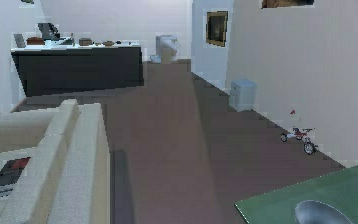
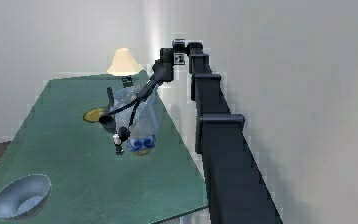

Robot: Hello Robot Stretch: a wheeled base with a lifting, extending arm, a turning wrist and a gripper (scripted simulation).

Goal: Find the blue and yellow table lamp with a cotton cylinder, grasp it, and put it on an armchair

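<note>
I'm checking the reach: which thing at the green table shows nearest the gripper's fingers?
The bluish see-through thing, right by the gripper. The cream-shaded lamp, the yellow disc and the grey bowl all sit farther from it.

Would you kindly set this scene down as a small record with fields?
surface: green table
target: lamp with a bluish see-through shade, right by the gripper
arm: dark bar along the table's right edge
jaws: at the arm's far end, below the pale lamp's shade in the picture; cannot tell whether they hold anything
also on table: grey bowl, lamp with a pale shade
forward view: beige sofa, dark counter, tricycle
</note>
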